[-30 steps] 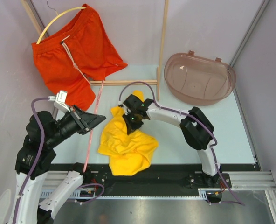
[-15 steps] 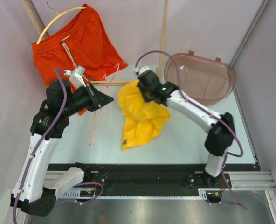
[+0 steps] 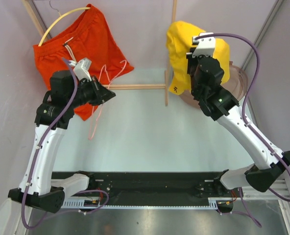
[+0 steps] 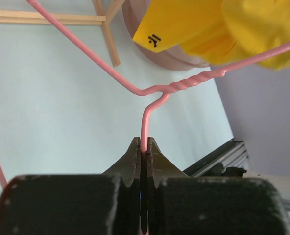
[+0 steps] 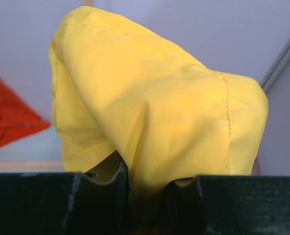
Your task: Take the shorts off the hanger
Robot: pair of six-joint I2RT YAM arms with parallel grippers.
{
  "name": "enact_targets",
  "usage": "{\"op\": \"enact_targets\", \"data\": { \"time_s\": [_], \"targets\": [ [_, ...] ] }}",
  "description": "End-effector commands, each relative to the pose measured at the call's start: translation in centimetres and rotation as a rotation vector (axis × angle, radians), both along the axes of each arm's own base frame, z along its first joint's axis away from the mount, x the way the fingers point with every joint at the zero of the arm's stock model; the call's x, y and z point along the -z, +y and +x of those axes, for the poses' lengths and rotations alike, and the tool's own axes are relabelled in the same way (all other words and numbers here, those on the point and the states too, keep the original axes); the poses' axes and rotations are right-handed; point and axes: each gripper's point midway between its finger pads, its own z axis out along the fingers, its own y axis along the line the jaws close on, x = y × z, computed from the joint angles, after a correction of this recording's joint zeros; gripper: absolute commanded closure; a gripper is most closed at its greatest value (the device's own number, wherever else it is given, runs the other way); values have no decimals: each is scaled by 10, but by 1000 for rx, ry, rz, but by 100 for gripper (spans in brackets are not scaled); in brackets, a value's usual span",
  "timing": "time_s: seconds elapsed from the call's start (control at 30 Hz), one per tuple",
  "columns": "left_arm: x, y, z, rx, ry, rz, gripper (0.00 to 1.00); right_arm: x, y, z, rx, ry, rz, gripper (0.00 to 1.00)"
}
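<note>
Above the table (image 3: 150, 127), right claw (image 5: 146, 188) clamps yellow shorts (image 3: 179, 39), left claw (image 4: 143, 152) pinches bare hanger (image 4: 174, 87); I'd release over basket (image 3: 239, 82).

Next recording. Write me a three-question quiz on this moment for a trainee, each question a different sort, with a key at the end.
1. True or false: the left gripper is shut on the pink hanger.
2. Multiple choice: the yellow shorts in the right gripper are (a) spread out flat, (b) held up in the air, (c) hanging on the pink hanger.
3. Short answer: what colour is the curved hanger carrying the orange shorts?

Key: 1 true; 2 b; 3 yellow.
</note>
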Motion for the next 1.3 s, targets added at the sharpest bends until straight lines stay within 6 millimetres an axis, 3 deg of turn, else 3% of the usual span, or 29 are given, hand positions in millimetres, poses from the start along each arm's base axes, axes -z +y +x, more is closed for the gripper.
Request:
{"op": "enact_targets", "data": {
  "time_s": [0.0,0.07,0.17,0.3,0.33,0.37,0.43,0.53,0.6,0.67,0.7,0.83,0.93,0.97,1.0,1.03,1.13,1.17,1.2,1.23,1.27],
  "targets": [
    [-43,-15,-9,95,-223,104,100,-56,-33,24,178,-233,4,100],
    [-49,-15,-13,101,-251,123,100,-65,-50,39,222,-289,15,100],
    [-50,1,-16,34,-260,171,100,-69,-57,71,255,-318,33,100],
    [-51,6,-19,24,-272,191,100,-49,-71,118,308,-297,33,100],
    [-51,6,-20,26,-274,192,100,-32,-76,134,329,-265,34,100],
    [-52,6,-21,28,-279,192,100,-27,-79,139,341,-253,43,100],
    [-53,6,-24,31,-282,187,100,3,-86,154,341,-194,81,100],
    [-50,3,-27,49,-271,174,100,61,-95,173,336,-51,127,100],
    [-52,2,-29,55,-268,160,100,110,-89,183,274,95,206,100],
    [-54,1,-29,54,-262,146,100,142,-89,192,245,186,341,100],
    [-55,0,-29,59,-260,138,100,163,-89,188,240,265,370,100],
    [-55,-10,-24,75,-237,85,100,211,-68,185,135,435,518,100],
    [-57,-18,-23,92,-198,31,100,247,-75,180,157,585,643,100],
    [-59,-22,-23,100,-182,5,100,258,-64,176,98,654,723,100],
    [-58,-24,-24,108,-169,-11,100,271,-76,173,110,712,819,100],
    [-55,-28,-24,109,-141,-45,100,288,-73,174,101,782,883,100],
    [-50,-30,-29,100,-93,-93,100,314,-69,163,77,948,990,99],
    [-53,-31,-32,92,-77,-126,100,315,-65,160,62,973,992,92],
    [-54,-32,-34,93,-64,-141,100,318,-80,159,87,987,1001,86],
    [-55,-33,-36,95,-53,-160,100,322,-81,158,79,1006,978,79],
    [-58,-36,-39,100,-41,-195,100,312,-82,162,66,988,958,63]
  ]
}}
